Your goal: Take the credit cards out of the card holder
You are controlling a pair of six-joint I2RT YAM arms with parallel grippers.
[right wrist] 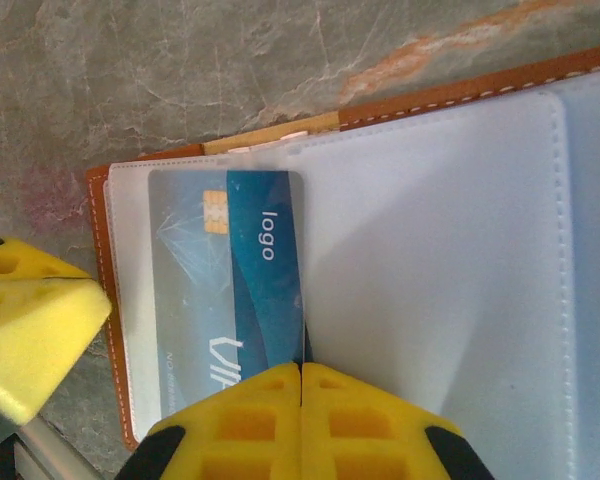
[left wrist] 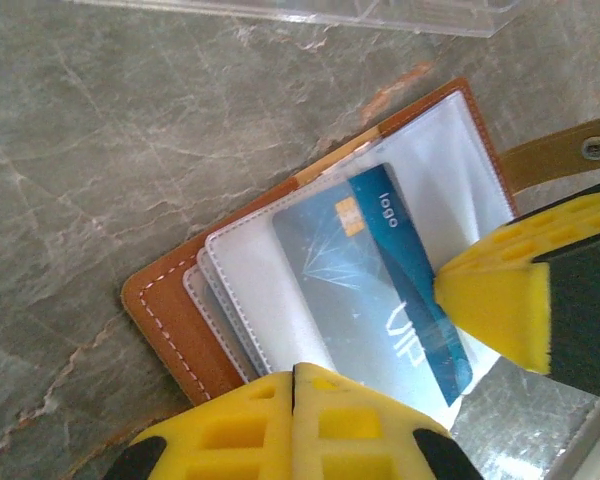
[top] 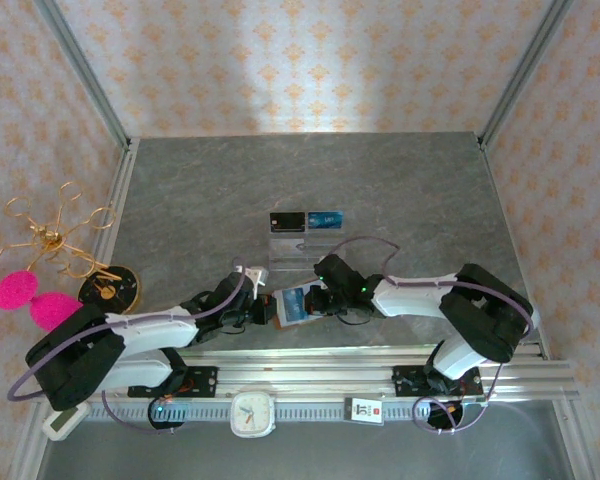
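"logo" and "VIP" on blue-grey card point(right wrist: 230, 290) in card holder point(right wrist: 460, 110)
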